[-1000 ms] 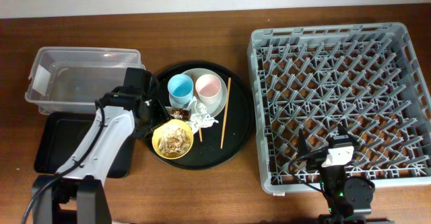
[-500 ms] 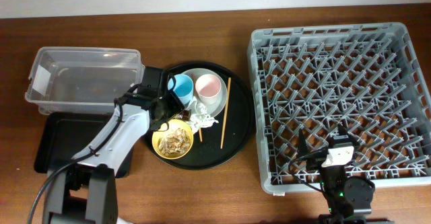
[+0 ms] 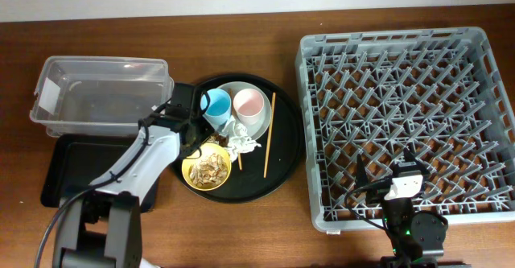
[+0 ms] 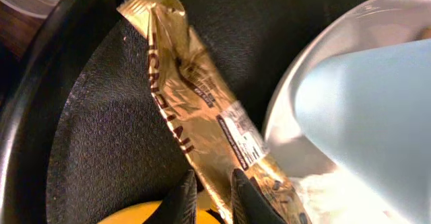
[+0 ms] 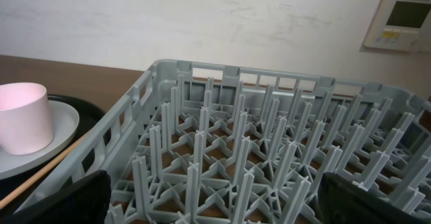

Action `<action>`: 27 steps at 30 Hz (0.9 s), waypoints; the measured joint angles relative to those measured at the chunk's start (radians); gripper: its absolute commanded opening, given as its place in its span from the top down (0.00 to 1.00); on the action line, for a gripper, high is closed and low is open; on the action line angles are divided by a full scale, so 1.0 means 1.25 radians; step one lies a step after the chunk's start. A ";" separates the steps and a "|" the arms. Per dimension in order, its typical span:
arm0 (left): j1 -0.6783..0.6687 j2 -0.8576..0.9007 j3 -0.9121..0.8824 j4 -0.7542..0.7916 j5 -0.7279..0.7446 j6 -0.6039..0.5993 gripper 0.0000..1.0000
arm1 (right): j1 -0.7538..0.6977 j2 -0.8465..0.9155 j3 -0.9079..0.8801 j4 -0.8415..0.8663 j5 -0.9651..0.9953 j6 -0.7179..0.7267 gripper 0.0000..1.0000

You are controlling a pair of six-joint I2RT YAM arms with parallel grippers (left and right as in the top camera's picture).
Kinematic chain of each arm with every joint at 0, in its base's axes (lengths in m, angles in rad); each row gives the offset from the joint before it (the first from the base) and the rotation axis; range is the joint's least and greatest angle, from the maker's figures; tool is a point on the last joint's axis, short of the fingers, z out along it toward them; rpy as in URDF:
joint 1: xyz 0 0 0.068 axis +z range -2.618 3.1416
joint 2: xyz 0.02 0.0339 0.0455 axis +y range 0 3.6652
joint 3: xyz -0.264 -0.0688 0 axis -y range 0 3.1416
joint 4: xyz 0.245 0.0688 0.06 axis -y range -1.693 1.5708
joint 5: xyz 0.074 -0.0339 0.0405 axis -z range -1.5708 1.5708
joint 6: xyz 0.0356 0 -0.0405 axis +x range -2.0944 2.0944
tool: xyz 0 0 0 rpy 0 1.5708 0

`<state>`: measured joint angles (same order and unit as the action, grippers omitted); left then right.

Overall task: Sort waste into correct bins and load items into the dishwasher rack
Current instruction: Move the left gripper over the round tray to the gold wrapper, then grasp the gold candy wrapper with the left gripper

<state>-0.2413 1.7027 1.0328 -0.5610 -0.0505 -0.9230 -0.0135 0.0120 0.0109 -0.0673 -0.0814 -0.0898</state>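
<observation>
Clear plastic tub (image 3: 100, 99) with its white label sits left of the left gripper (image 4: 212, 178) and further back. Shallow black tray (image 3: 68, 171) is also left of it, nearer the arm base. Left gripper is down over the left part of the round black tray (image 3: 286, 163), fingers (image 4: 183, 198) drawn almost together. Gold foil wrapper (image 4: 192, 103) is pinched between them near one end, the rest lying flat on the tray floor, running away from the tips. Yellow bowl (image 3: 187, 175) of beige scraps (image 3: 211, 170) is right under the fingers, rim close. Light-blue cup (image 3: 215, 105) is just right of the gripper and crowds that side. It stands on the pale plate (image 3: 258, 125), pink cup (image 3: 249, 104) beside it. Crumpled white tissue (image 3: 240, 142) is right of the gripper, at the plate's front edge. Chopsticks (image 3: 269, 135): one lies beyond the tissue, the other shows only a short bit in front of it. Grey rack (image 3: 306, 123) is far right, well apart. Right gripper (image 5: 212, 180) is at the rack's near edge, fingers spread wide, holding nothing, pegs ahead of it
</observation>
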 measured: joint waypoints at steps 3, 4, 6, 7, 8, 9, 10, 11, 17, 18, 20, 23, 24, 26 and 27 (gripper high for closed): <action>0.000 0.018 0.000 0.004 -0.008 -0.002 1.00 | 0.000 0.000 0.000 0.000 0.000 0.000 0.02; 0.000 0.019 0.000 0.005 -0.008 -0.001 1.00 | 0.000 0.000 0.000 0.000 0.000 0.000 0.02; 0.000 0.019 -0.001 0.010 -0.008 -0.003 1.00 | 0.000 0.000 0.000 0.000 0.000 -0.001 0.02; 0.000 0.019 -0.001 0.010 -0.008 -0.003 1.00 | 0.000 0.000 0.000 0.000 0.000 -0.001 0.02; 0.000 0.018 -0.001 0.009 -0.008 -0.001 1.00 | 0.000 0.000 0.000 0.000 0.000 -0.001 0.02; 0.000 0.008 -0.001 0.002 -0.008 -0.001 1.00 | 0.000 0.000 0.000 0.000 0.000 0.000 0.02; 0.000 -0.008 -0.001 -0.002 -0.008 0.000 1.00 | 0.000 0.000 0.000 0.000 0.000 0.000 0.02; 0.000 -0.036 -0.001 -0.004 -0.008 0.003 1.00 | 0.000 0.000 0.000 0.000 0.000 0.000 0.02; 0.016 -0.177 0.008 -0.047 -0.009 0.015 0.40 | 0.000 0.000 0.000 0.000 0.000 0.000 0.02; 0.018 -0.168 0.008 -0.049 -0.010 0.014 0.40 | 0.000 0.000 0.000 0.000 0.000 0.000 0.02; 0.020 -0.132 0.008 -0.050 -0.011 0.015 0.43 | 0.000 0.000 0.000 0.000 0.000 0.000 0.02; 0.020 -0.070 0.007 -0.050 -0.011 0.015 0.43 | 0.000 0.000 0.000 0.000 0.000 -0.001 0.02; 0.020 -0.060 0.007 -0.050 -0.011 0.015 0.43 | 0.000 0.000 0.000 0.000 0.000 -0.001 0.02; 0.020 -0.042 0.005 -0.048 -0.009 0.014 0.43 | 0.000 0.000 0.000 0.000 0.000 0.000 0.02; 0.020 -0.033 0.005 -0.047 -0.006 0.014 0.43 | 0.000 0.000 0.000 0.000 0.000 -0.001 0.02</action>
<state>-0.2165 1.6611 1.0393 -0.6193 -0.0578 -0.9058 -0.0135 0.0120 0.0109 -0.0669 -0.0814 -0.0906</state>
